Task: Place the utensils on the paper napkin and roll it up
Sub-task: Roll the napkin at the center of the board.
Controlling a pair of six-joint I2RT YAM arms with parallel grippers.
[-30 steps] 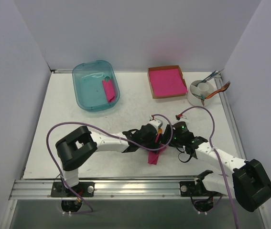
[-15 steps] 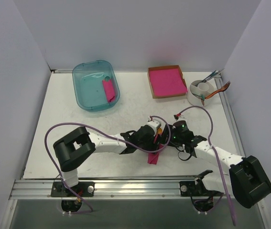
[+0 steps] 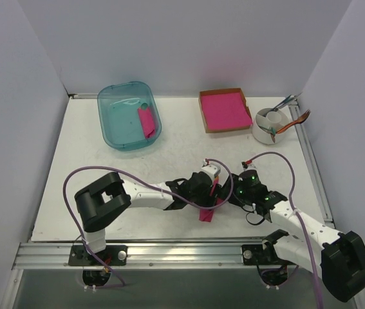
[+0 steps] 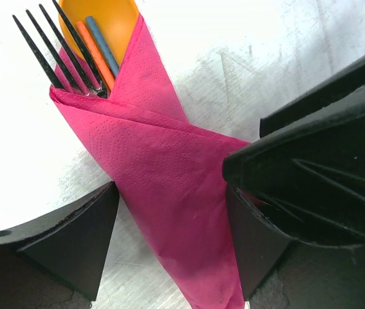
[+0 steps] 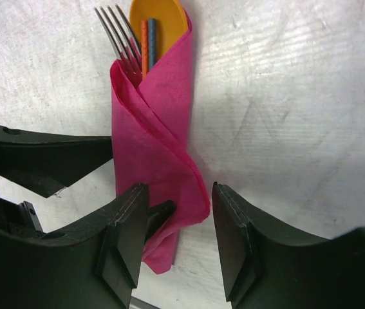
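Near the front edge of the desk [image 3: 85,135], the paper napkin [image 5: 163,129] is lying rolled around the fork [image 5: 114,29] and spoon [image 5: 163,16], whose heads are protruding from its far end. The right end effector [image 5: 176,219] is straddling the roll's near end, part-open, one finger touching paper, the other just clear. The left end effector [image 4: 169,225] is standing wide open astride the roll, clamping nothing. Risk: the outer flap is lying loose, so a finger dragging it could unwind the roll.

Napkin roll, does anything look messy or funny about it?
A little. The pink napkin is wrapped slanted, and one loose fold bulges out near its lower end. The fork and spoon poke out the top. Nothing is spilled.
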